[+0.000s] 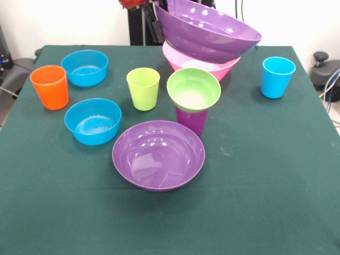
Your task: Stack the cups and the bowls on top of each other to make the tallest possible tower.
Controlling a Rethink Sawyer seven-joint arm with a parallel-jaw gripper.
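- One set of jaws shows at the top edge of the front view, dark fingers pressed at the rim of a tilted purple bowl; they appear clamped on that rim.
- That raised purple bowl hangs over the pink bowl, near the worktop's far edge.
- Just in front, the green bowl sits on the purple cup, around mid-worktop.
- Beside it stands the lime green cup.
- Second purple bowl rests upright, nearer the front edge.
- Two blue bowls and the orange cup sit toward the picture's left edge.
- Light blue cup stands near the far corner at the picture's right.
- No readable writing or labels anywhere.
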